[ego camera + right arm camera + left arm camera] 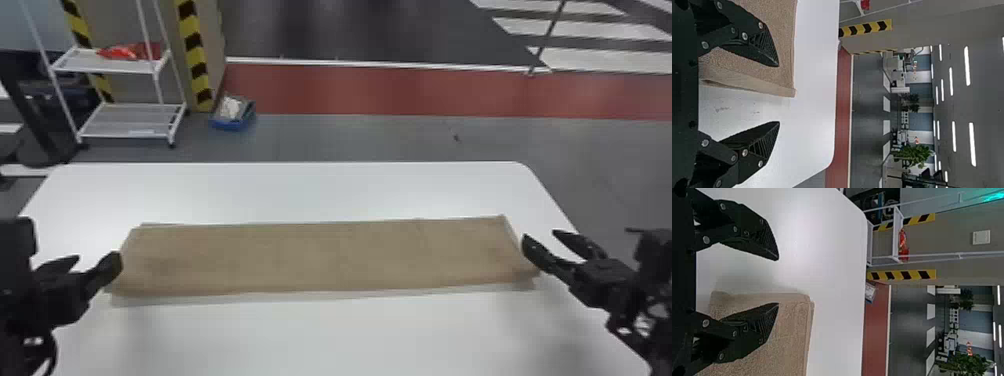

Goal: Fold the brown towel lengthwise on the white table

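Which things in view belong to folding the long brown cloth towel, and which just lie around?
For the job: brown cloth towel, rectangular white table, black left gripper, black right gripper.

Just lying about: white metal rack, crumpled red item, small blue box.

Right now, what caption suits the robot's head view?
Folded brown towel on a white table, left gripper and right gripper open near its ends.

The left gripper (pixel 97 258), fingers parted, hangs near a brown towel (pixel 789 344) on a white desk (pixel 836 274). Behind stands a white rack (pixel 896 235).
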Controlling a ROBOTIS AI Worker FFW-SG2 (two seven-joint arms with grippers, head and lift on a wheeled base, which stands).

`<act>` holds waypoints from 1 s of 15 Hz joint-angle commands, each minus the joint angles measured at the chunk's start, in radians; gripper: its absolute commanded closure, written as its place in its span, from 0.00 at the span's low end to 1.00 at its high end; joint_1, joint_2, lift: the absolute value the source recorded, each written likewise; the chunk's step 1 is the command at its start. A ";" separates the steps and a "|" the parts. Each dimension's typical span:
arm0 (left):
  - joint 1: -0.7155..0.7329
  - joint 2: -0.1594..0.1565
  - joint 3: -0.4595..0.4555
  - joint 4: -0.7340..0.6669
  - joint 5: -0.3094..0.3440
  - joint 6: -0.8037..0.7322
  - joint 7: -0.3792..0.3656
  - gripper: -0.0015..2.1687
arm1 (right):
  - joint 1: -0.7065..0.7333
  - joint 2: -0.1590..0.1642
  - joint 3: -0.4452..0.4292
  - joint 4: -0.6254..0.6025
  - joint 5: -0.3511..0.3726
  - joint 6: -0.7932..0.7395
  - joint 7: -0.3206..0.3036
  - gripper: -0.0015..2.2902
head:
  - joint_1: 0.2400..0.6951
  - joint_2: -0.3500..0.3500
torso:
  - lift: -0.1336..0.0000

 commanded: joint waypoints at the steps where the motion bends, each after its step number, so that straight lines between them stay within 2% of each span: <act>1: 0.027 -0.008 -0.001 -0.027 -0.047 -0.091 0.030 0.01 | 0.038 0.024 -0.006 -0.096 -0.030 0.016 -0.004 0.02 | 1.00 0.41 | 0.16; 3: 0.055 -0.012 -0.022 -0.052 -0.047 -0.168 0.045 0.03 | 0.080 0.059 -0.002 -0.219 -0.047 0.071 -0.014 0.03 | 1.00 0.43 | 0.16; 5: 0.061 -0.020 -0.084 -0.053 -0.048 -0.220 0.072 0.04 | 0.114 0.111 0.029 -0.326 -0.049 0.075 -0.028 0.03 | 1.00 0.46 | 0.16; 7: 0.081 -0.026 -0.163 -0.046 -0.050 -0.416 0.107 0.04 | 0.157 0.148 0.092 -0.433 -0.052 0.111 -0.067 0.03 | 1.00 0.47 | 0.16; 11: 0.109 -0.029 -0.277 -0.013 -0.076 -0.705 0.125 0.04 | 0.265 0.184 0.245 -0.587 -0.041 0.056 -0.221 0.03 | 1.00 0.49 | 0.16; 13: 0.112 -0.029 -0.318 0.039 -0.093 -0.834 0.127 0.04 | 0.299 0.214 0.278 -0.607 -0.047 0.028 -0.240 0.03 | 1.00 0.50 | 0.16; 15: 0.110 -0.031 -0.325 0.071 -0.094 -0.849 0.133 0.04 | 0.310 0.223 0.310 -0.607 -0.047 0.019 -0.277 0.03 | 1.00 0.50 | 0.16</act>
